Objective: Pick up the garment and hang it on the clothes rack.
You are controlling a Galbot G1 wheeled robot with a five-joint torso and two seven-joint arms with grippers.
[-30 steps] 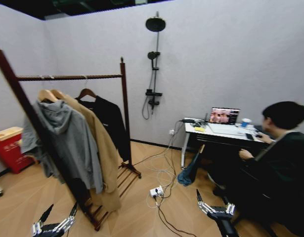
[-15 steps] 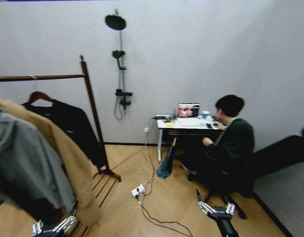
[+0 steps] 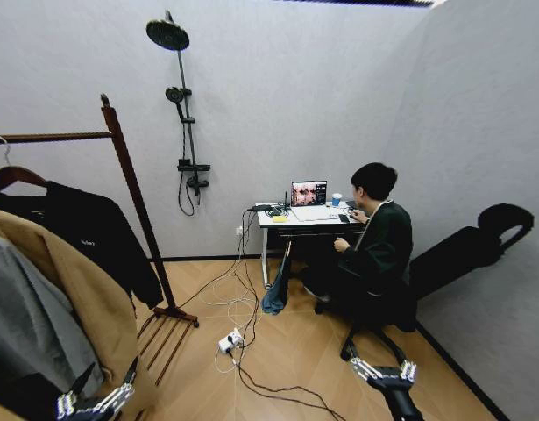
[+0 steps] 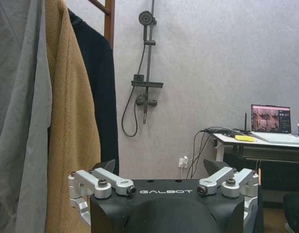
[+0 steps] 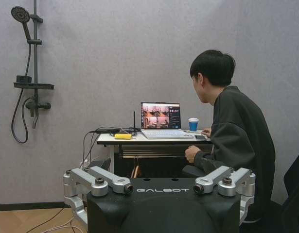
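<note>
We are in a staged test room: bare grey walls, a wall-mounted shower set [image 3: 177, 96], a laptop desk [image 3: 304, 217], loose floor cables [image 3: 243, 333].

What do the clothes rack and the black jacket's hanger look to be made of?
The clothes rack looks like dark reddish-brown stained wood, with a slight sheen on its post. The garment's hanger seems to be similar brown wood with a thin metal hook.
</note>
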